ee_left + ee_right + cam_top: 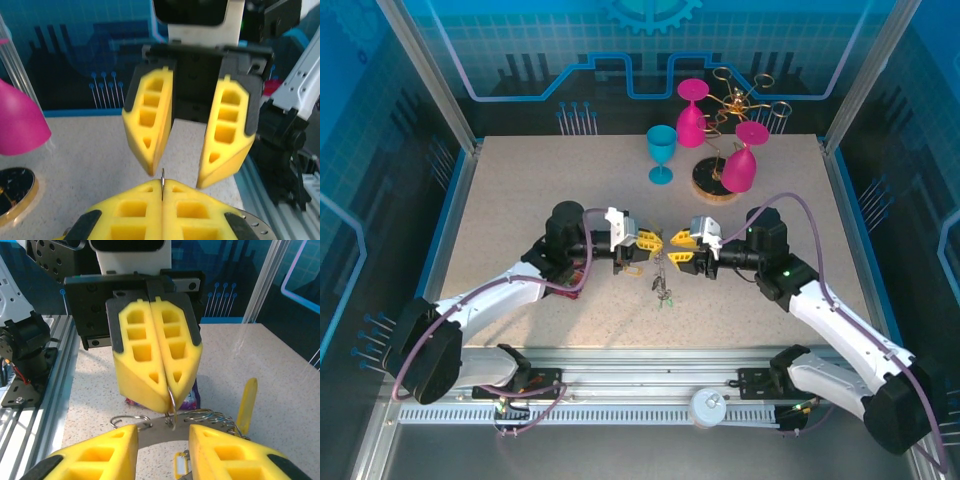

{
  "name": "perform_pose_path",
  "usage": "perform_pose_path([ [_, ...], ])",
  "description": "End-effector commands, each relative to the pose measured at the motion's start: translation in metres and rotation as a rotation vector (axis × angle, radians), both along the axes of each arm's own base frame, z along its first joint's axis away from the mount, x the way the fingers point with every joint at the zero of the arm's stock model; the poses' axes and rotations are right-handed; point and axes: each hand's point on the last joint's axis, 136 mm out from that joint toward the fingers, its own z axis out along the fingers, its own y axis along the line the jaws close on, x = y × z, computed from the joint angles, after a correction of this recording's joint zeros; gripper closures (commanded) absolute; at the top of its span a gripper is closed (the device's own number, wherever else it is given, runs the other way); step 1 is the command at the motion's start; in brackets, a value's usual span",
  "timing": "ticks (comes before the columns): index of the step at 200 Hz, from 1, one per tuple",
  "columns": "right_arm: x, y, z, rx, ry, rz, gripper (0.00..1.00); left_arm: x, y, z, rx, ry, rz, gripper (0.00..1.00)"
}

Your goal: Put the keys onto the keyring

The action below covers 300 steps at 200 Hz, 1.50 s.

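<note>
Left pincer (167, 397) is clamped on a wire loop of the keyring (150, 432). The ring sits in front of the right pincer's (162, 436) spread fingers. Keys (247, 402) dangle beside it, maybe touching the speckled beige counter (520, 200). Blue circuit-print walls (520, 60) behind both.

Left fingers (137, 360) pinched together, right fingers (150, 125) spread apart, tips facing closely.

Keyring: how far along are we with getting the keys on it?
Still under way: keys with tags already hang under the keyring. In hand: the left gripper is shut on a wire loop at its rim; the right gripper is open, facing it. Left: I cannot tell whether any key remains loose.
</note>
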Motion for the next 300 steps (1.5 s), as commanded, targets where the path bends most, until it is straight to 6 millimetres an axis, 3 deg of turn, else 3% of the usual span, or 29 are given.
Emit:
perform_pose_path([
  [1, 0.003, 0.000, 0.012, 0.054, -0.036, 0.014, 0.69, -0.010, -0.001, 0.027, -0.095, -0.054, -0.056, 1.00],
  [110, -0.002, 0.008, 0.031, 0.130, -0.045, 0.096, 0.82, -0.013, -0.003, 0.025, -0.100, -0.040, -0.092, 1.00],
  [140, -0.002, 0.010, 0.032, 0.133, -0.035, 0.113, 0.91, -0.014, -0.003, 0.026, -0.108, -0.042, -0.098, 1.00],
  [153, -0.002, 0.011, 0.032, 0.130, -0.029, 0.118, 1.00, -0.013, -0.003, 0.028, -0.115, -0.042, -0.098, 1.00],
  [173, -0.002, 0.010, 0.028, 0.095, -0.005, 0.111, 1.00, -0.011, -0.003, 0.026, -0.108, -0.040, -0.083, 1.00],
  [199, -0.003, 0.007, 0.025, 0.022, -0.001, 0.102, 1.00, -0.006, -0.001, 0.011, -0.022, -0.034, -0.041, 0.90],
  [218, -0.006, 0.005, 0.017, -0.043, 0.025, 0.107, 1.00, -0.005, 0.000, -0.001, 0.056, -0.024, -0.028, 0.88],
  [221, -0.006, 0.006, 0.025, -0.045, 0.006, 0.108, 1.00, -0.005, 0.001, -0.002, 0.069, -0.023, -0.028, 0.88],
  [232, -0.007, 0.007, 0.022, -0.089, 0.007, 0.110, 1.00, -0.005, 0.001, -0.006, 0.108, -0.016, -0.031, 0.88],
  [300, -0.010, 0.015, 0.005, -0.297, 0.010, 0.124, 1.00, -0.005, 0.003, -0.006, 0.181, -0.029, -0.042, 0.88],
])
